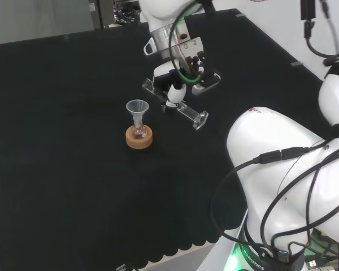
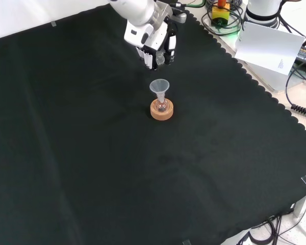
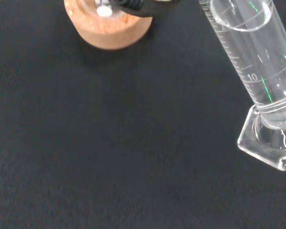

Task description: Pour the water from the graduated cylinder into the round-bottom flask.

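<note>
A small round-bottom flask (image 1: 138, 133) sits in a cork ring (image 1: 139, 139) with a clear funnel (image 1: 137, 107) in its neck. In the head view the hand (image 1: 175, 93) hangs just to the right of the funnel and above it, fingers curled round a clear graduated cylinder (image 1: 191, 113). The cylinder lies steeply tilted, its foot to the right and its mouth toward the funnel. In the wrist view the cylinder (image 3: 257, 62) holds clear water above its hexagonal foot (image 3: 271, 143), with the cork ring (image 3: 109, 26) beside it. From the front, the hand (image 2: 155, 48) is beyond the funnel (image 2: 159, 87) and flask (image 2: 161, 108).
Black cloth (image 1: 62, 169) covers the bench around the stand. The arm's white links (image 1: 282, 164) fill the right of the head view. Papers (image 2: 270, 46) and cables (image 2: 301, 102) lie past the cloth's scalloped edge in the front view.
</note>
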Controlling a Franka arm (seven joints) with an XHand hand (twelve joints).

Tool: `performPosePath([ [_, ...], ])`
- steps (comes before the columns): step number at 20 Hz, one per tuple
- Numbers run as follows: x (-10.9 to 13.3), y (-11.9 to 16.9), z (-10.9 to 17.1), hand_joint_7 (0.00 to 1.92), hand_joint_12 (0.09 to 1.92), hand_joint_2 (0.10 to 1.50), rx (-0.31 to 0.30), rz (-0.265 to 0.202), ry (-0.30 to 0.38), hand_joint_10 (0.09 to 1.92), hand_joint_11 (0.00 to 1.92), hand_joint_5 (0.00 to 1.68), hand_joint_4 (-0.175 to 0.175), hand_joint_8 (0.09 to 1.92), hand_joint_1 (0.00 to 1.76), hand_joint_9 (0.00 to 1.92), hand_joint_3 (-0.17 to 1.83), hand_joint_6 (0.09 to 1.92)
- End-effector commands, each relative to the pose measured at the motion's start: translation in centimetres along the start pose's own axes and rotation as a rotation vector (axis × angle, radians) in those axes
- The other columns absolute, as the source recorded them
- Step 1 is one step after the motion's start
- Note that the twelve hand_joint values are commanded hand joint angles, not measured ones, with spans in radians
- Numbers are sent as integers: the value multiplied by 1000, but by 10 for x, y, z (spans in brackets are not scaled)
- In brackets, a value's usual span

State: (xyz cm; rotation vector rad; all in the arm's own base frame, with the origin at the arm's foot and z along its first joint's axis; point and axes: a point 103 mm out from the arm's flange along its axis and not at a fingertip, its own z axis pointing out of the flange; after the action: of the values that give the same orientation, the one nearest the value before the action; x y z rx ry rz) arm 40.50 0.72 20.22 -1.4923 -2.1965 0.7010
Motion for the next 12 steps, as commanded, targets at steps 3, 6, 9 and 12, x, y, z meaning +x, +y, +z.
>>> performPosePath([
  [3,-3,2,0,945,809,1146,148,87,-58,87,1193,903,-175,1094,1250,1473,-2,1101],
  [6,-4,4,1,947,808,1145,190,106,-70,87,1196,904,-175,1091,1250,1475,-2,1099],
  [9,-4,5,3,948,806,1145,235,131,-76,87,1199,905,-175,1090,1250,1476,-2,1097],
  [12,-6,5,3,948,804,1145,249,143,-79,87,1201,905,-175,1089,1250,1477,-2,1097],
])
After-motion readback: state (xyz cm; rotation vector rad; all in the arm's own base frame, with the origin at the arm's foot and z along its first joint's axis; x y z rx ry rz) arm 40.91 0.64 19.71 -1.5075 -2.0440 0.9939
